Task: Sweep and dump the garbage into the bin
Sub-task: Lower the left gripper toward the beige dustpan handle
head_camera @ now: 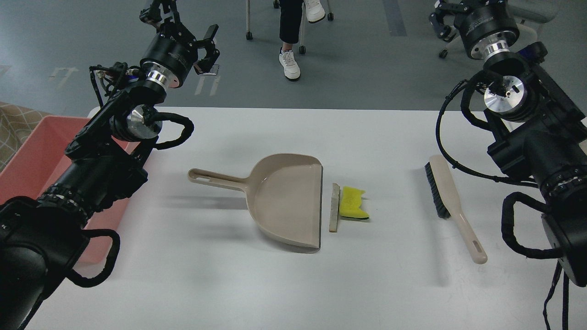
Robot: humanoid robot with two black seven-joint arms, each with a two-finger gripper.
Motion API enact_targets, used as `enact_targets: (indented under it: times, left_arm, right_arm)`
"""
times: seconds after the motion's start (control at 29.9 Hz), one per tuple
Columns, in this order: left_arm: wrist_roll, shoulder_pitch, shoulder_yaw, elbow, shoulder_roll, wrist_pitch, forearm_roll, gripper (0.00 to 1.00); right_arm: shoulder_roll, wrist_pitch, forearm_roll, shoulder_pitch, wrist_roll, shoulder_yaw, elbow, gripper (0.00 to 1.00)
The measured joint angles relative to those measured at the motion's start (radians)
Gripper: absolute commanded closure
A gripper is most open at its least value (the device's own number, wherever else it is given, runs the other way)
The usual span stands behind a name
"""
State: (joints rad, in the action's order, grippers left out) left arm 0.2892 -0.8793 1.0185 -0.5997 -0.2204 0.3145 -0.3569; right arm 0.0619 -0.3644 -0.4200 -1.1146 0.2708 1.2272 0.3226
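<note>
- The left gripper (195, 34) is raised above the far left edge of the white tabletop (257, 284); its fingers are spread and hold nothing.
- The right gripper (442, 18) is at the top right, dark and partly cut off; I cannot tell its state.
- The yellow sponge piece (353, 203) and the thin pale slice (335, 207) lie side by side, just beside the open edge of the beige dustpan (286, 197).
- The pink bin (32, 156) stands at the left, partly hidden by the left arm.
- The brush (451, 201) lies on the right, well apart from the scraps.

Glossy plastic dustpan (286, 201), spongy yellow scrap (353, 202), matt table (229, 275).
</note>
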Motion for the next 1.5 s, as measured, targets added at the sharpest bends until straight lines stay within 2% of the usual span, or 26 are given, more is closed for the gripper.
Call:
enact_targets:
  times: [0.53,1.0,1.27,1.37,1.5]
  left_arm:
    - [0.011,-0.020,-0.005,0.005,0.009,-0.039,-0.004,0.02]
    - [0.005,-0.026,-0.006,0.002,-0.002,-0.040,-0.007,0.02]
    - [0.011,-0.018,-0.006,-0.006,0.007,-0.037,-0.008,0.02]
    - [0.012,-0.011,-0.006,-0.027,0.004,-0.042,-0.008,0.02]
    - [0.013,0.022,-0.008,-0.112,-0.020,-0.060,-0.008,0.02]
  right_arm:
    - [0.004,-0.002,0.000,0.013,0.006,0.002,0.006,0.00]
    - [0.008,0.001,-0.001,0.005,0.004,0.002,0.005,0.00]
    - [0.007,0.000,0.000,0.046,0.005,0.000,0.063,0.00]
    - [0.008,0.004,0.000,0.076,0.005,0.001,0.103,0.00]
    - [0.034,0.010,-0.001,0.105,0.005,0.001,0.142,0.00]
